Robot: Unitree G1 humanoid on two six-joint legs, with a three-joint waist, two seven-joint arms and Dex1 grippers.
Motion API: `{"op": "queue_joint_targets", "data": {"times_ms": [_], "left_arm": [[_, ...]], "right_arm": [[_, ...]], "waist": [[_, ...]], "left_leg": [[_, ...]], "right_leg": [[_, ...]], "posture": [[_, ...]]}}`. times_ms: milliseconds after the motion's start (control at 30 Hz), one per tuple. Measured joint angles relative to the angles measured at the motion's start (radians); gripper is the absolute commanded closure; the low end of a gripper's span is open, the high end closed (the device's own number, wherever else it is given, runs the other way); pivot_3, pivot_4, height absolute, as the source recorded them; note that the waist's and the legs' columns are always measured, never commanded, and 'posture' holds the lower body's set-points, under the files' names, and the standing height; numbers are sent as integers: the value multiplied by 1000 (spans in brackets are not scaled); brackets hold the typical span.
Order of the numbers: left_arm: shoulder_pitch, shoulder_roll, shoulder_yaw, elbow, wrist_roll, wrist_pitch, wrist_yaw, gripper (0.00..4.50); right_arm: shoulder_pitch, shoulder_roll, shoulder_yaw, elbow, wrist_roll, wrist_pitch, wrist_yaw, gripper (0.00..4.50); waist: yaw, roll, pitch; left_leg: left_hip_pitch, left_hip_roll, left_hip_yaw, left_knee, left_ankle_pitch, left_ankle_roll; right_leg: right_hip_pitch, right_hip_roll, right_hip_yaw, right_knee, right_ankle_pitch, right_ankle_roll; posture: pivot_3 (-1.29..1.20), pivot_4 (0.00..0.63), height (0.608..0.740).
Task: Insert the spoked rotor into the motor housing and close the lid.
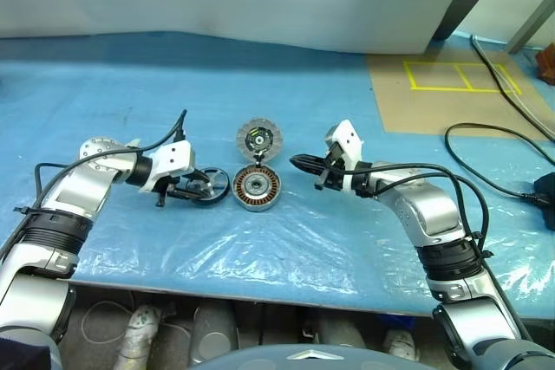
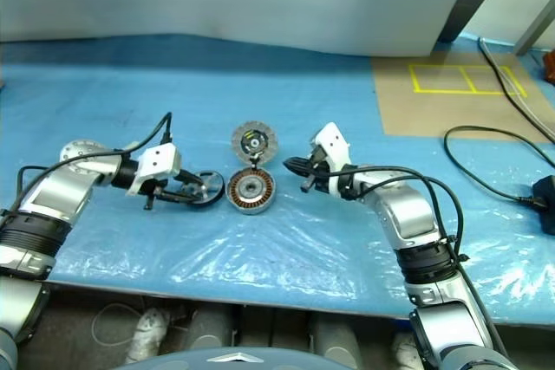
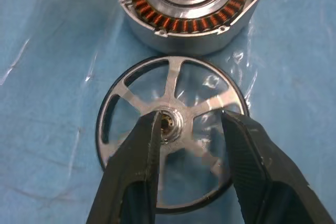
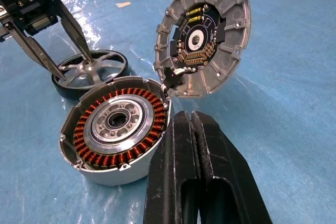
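Two black fingers of the left end effector (image 3: 191, 129) stand partly open astride the hub of the spoked rotor (image 3: 170, 148), one fingertip against the hub's side, the other just past it over a spoke; nothing is lifted yet, and the rotor lies flat on the blue-covered counter (image 1: 286, 257). Taking the motor housing (image 1: 257, 188) as the landmark: the rotor sits just beside it on the robot's left, nearly touching its wall; the lid (image 4: 205, 43) stands tilted up at the housing's far edge, apparently hinged there, its dark inner face toward the camera; the right end effector (image 4: 191, 129) is shut on nothing, its tips close to the housing's right rim.

To do the pick well, I would centre both fingers squarely on the hub before closing, since a grip on a thin spoke would likely let the wheel swing. Lifted level, the rotor should then be carried over the copper winding ring and lowered straight, hub over the silvery centre. The shut right end effector could steady the housing wall, as the plastic sheet looks slippery.

Some things stay unclear: the rotor's underside, whether a shaft projects from it, how the lid joins the housing, and whether the far fingertip actually touches metal.
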Motion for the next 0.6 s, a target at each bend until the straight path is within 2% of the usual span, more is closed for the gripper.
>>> {"op": "queue_joint_targets", "data": {"times_ms": [600], "left_arm": [[-30, -39, 1, 97, 42, -123, 30, 2624]], "right_arm": [[3, 18, 10, 13, -32, -29, -31, 4500]], "waist": [[3, 1, 0]], "left_leg": [[2, 0, 0, 2, 0, 0]], "right_leg": [[2, -1, 0, 2, 0, -1]], "posture": [[0, 150, 740]]}}
